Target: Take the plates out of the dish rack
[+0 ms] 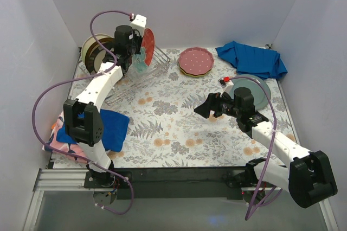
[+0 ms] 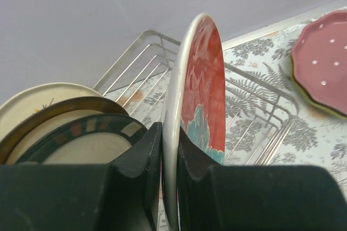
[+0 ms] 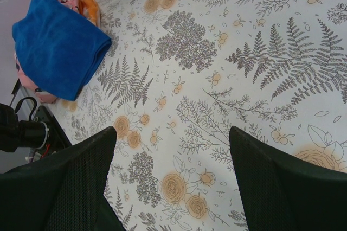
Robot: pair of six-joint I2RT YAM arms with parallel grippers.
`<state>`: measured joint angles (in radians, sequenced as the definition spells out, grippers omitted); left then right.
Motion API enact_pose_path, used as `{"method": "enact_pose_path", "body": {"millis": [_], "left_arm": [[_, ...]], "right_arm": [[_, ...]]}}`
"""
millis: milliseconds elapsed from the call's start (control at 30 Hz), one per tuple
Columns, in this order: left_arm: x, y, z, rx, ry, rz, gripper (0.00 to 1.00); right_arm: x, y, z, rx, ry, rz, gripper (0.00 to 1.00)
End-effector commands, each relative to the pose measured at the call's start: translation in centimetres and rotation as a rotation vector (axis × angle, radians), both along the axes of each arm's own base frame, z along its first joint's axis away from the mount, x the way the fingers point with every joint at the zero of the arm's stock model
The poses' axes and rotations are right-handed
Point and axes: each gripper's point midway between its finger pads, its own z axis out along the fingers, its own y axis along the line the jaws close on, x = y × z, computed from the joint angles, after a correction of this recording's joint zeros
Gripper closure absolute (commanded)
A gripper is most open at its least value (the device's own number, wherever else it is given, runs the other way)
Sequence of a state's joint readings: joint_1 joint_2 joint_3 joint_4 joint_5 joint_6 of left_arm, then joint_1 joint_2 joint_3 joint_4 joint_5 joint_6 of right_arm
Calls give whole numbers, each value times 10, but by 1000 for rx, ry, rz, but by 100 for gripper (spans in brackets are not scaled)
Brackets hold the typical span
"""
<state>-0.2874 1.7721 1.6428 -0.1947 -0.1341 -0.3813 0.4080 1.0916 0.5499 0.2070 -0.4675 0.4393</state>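
Observation:
My left gripper [image 1: 136, 53] [image 2: 169, 152] is shut on the rim of the teal-red floral plate [image 1: 148, 43] [image 2: 205, 87], which stands on edge over the dish rack [image 1: 145, 72] [image 2: 255, 128]. Whether the plate's lower edge still touches the wires is hidden. Three more plates stand in the rack's left end [image 1: 96, 52]: a cream one [image 2: 30, 103], a dark-rimmed one [image 2: 62, 113] and one with a patterned rim [image 2: 103, 133]. A pink scalloped plate [image 1: 196, 60] [image 2: 325, 60] lies flat on a lime-green one. My right gripper [image 1: 204, 110] [image 3: 171, 152] hangs open over bare tablecloth.
A grey-teal plate [image 1: 259, 91] lies flat under my right forearm. A crumpled blue cloth [image 1: 255, 60] sits at the back right. A folded blue cloth [image 1: 113, 127] [image 3: 57, 52] lies at the left front on pink and orange things. White walls close three sides.

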Motion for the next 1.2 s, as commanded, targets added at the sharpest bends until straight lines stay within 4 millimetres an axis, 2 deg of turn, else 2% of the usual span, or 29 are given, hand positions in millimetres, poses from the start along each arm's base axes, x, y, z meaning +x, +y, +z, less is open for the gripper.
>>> {"method": "enact_pose_path", "body": {"millis": [0, 33, 67, 133, 200, 433, 567, 600, 667, 700, 767, 800, 833, 900, 933, 967, 1033, 1133, 1167], "left_arm": [[-35, 3, 154, -270, -422, 5, 100], [-37, 4, 149, -282, -419, 13, 100], [-44, 6, 161, -302, -462, 16, 100], [-48, 11, 157, -313, -470, 38, 100], [-54, 15, 165, -330, -505, 52, 100], [-77, 27, 174, -461, -600, 86, 100], [-88, 9, 176, -625, -556, 0, 100], [-91, 3, 171, -654, -533, -28, 100], [-105, -2, 179, -726, -544, -76, 100], [-109, -9, 168, -776, -509, -107, 100], [-123, -11, 175, -824, -523, -144, 100], [-126, -15, 172, -876, -500, -156, 100], [-128, -22, 160, -893, -460, -184, 100], [-137, -41, 151, -937, -396, -285, 100], [-143, -58, 134, -990, -302, -357, 100], [-148, -67, 130, -1015, -277, -402, 100], [-153, -83, 100, -1080, -162, -446, 100], [-166, -92, 92, -1135, -137, -502, 100], [-172, -95, 83, -1156, -116, -518, 100]], "right_arm": [[4, 4, 29, 26, -87, 12, 11], [4, 4, 30, 29, -93, 12, 11], [4, 3, 30, 27, -92, 9, 11], [4, 3, 30, 27, -94, 7, 11], [4, 3, 29, 25, -93, 5, 11], [4, 4, 33, 32, -95, 11, 11], [4, 4, 35, 34, -99, 11, 11], [3, 4, 37, 37, -104, 14, 11], [3, 4, 41, 43, -112, 12, 11], [3, 4, 44, 46, -120, 12, 11], [3, 4, 47, 52, -127, 14, 11], [2, 4, 48, 57, -122, 15, 11], [1, 5, 50, 65, -121, 17, 11], [0, 6, 52, 79, -106, 14, 11], [-1, 7, 53, 85, -101, 18, 11], [-2, 7, 55, 92, -99, 21, 11], [-6, 9, 58, 111, -86, 34, 11], [-12, 9, 58, 137, -60, 33, 11], [-15, 8, 60, 148, -68, 32, 11]]}}
